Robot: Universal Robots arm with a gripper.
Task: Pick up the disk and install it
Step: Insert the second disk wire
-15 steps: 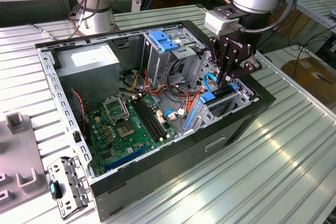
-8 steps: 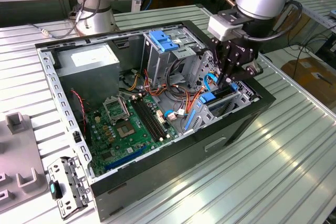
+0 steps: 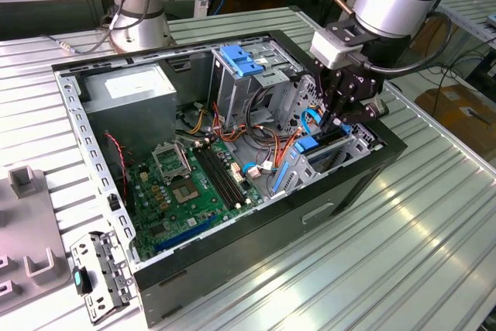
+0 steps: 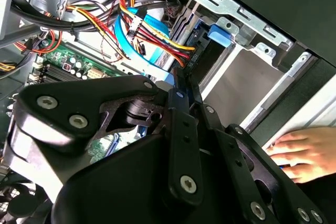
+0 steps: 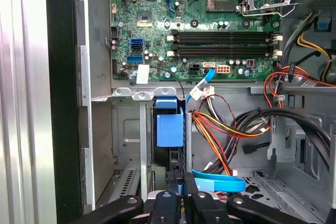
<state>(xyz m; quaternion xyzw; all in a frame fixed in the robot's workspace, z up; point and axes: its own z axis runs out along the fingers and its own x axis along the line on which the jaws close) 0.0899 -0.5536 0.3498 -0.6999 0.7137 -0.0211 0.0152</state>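
Observation:
The disk [image 3: 332,142] stands on edge in the drive bay at the open case's front corner, on the exterior view's right. Its blue side rail [image 5: 170,127] shows in the first wrist view, seated between the bay's metal walls. My gripper [image 3: 339,120] reaches straight down into that bay, right over the disk's upper edge. In both wrist views the fingertips lie close together, gripper [image 5: 182,181] and gripper [image 4: 181,83], with no wide gap between them. Whether they touch the disk is hidden by the gripper body.
The case [image 3: 232,284] holds a green motherboard [image 3: 194,184], a grey power-supply box [image 3: 128,94], a tall metal cage with a blue latch [image 3: 242,60] and cable bundles [image 5: 226,129] beside the bay. A person's hand [image 4: 307,153] rests by the case's outer wall.

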